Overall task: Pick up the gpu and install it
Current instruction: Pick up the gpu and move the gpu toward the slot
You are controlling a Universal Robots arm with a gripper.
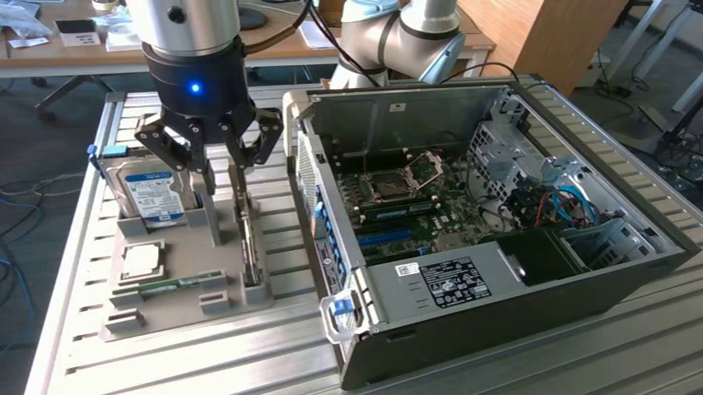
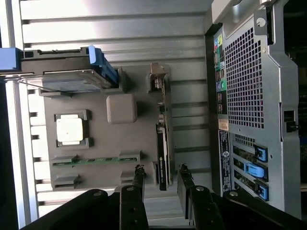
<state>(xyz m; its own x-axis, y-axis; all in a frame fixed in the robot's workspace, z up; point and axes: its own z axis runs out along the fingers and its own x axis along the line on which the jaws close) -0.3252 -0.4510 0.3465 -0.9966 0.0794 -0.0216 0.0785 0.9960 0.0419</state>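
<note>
1. Exterior view: the arm (image 1: pixel 193 49) reaches down over a grey tray (image 1: pixel 165 311) that sits at the exterior view's left on the slatted metal worktop (image 1: pixel 165 366).
2. The jaws stand partly open and hold nothing. Their fingers (image 1: pixel 203 173) hover above the graphics card (image 1: pixel 253 247).
3. The graphics card stands on its long edge in a slot along the tray's side nearest the computer case (image 1: pixel 495 255).
4. A blue-labelled hard drive (image 1: pixel 154 193) stands upright in the tray's far corner at the exterior view's left. Nearer the camera, a square processor chip (image 1: pixel 143 262) lies flat in its recess and a narrow green memory stick (image 1: pixel 176 285) stands on its long edge in its holders.
5. The case lies on its side just beside the tray at the exterior view's right. It is open upward, with the motherboard (image 1: pixel 417 206) showing.
6. Wrist view: two black fingers (image 2: pixel 138 179) hover above one end of the graphics card (image 2: pixel 163 139), with a gap visible on each side, so the jaws are apart and not clamped on it.
7. The card sits edge-up in the tray (image 2: pixel 96 141), between a raised grey block (image 2: pixel 121 109) and the case's perforated rear panel (image 2: pixel 247 86).
8. The hard drive (image 2: pixel 72 79), processor chip (image 2: pixel 70 130) and memory stick (image 2: pixel 96 161) are in the same tray, well apart from the fingers.
9. Blue latches (image 2: pixel 252 168) line the expansion slots on the case's rear.
</note>
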